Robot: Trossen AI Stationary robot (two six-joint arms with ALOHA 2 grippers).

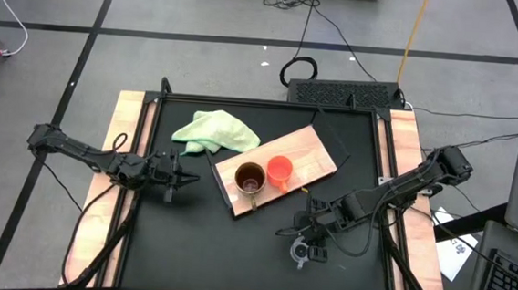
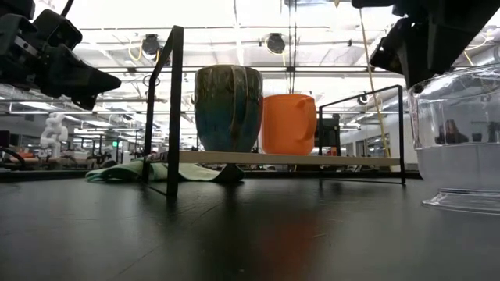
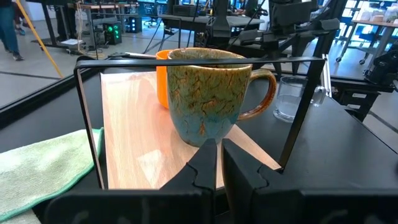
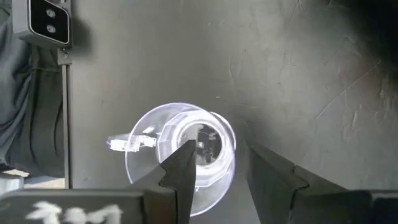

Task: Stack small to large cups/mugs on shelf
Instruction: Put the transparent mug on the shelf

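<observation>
A blue-green and brown mug (image 1: 249,176) and an orange cup (image 1: 279,171) stand upright side by side on the light-wood shelf board (image 1: 318,154). The mug's handle (image 3: 264,93) shows in the left wrist view. A clear glass cup (image 4: 186,152) with a handle stands upright on the black table near the right front and also shows in the low view (image 2: 461,140). My right gripper (image 4: 217,155) is open and hovers just above the glass cup, one finger over its mouth and one beyond its rim. My left gripper (image 3: 217,155) is shut and empty, left of the shelf, pointing at the mug.
A pale green cloth (image 1: 216,130) lies bunched on the table at the shelf's far left corner. A black wire frame (image 3: 87,118) stands around the shelf board. Wooden rails (image 1: 122,135) run along the table's left and right sides.
</observation>
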